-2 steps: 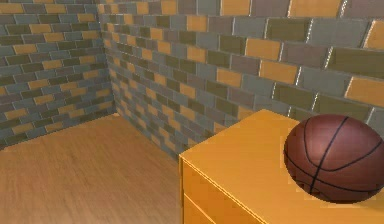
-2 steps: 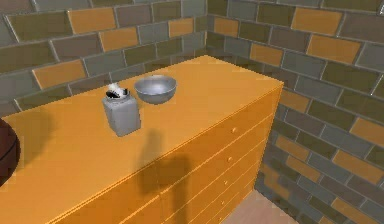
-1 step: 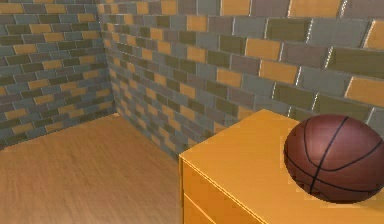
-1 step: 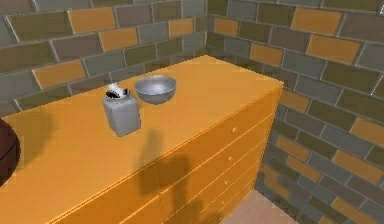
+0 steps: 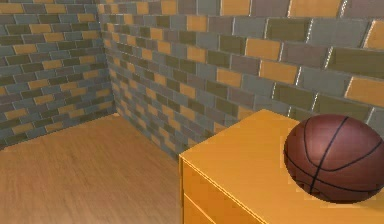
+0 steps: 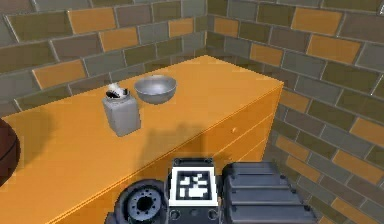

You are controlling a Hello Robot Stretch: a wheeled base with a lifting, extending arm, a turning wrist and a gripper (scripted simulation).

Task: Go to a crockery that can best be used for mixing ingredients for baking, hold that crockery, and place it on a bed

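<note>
Your gripper sat low at the arm side view's bottom edge. Its far end was too murky, so you couldn't tell its grip or whether it held anything. Farther out, the round grey metal bowl rested on the long orange wooden dresser, near a small grey boxy canister.

Basketball on orange dresser, small grey jar, brick walls, wooden floor

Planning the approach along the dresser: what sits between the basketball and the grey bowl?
In the arm side view, a small grey container stands between the basketball and the bowl, nearer the bowl.
</note>
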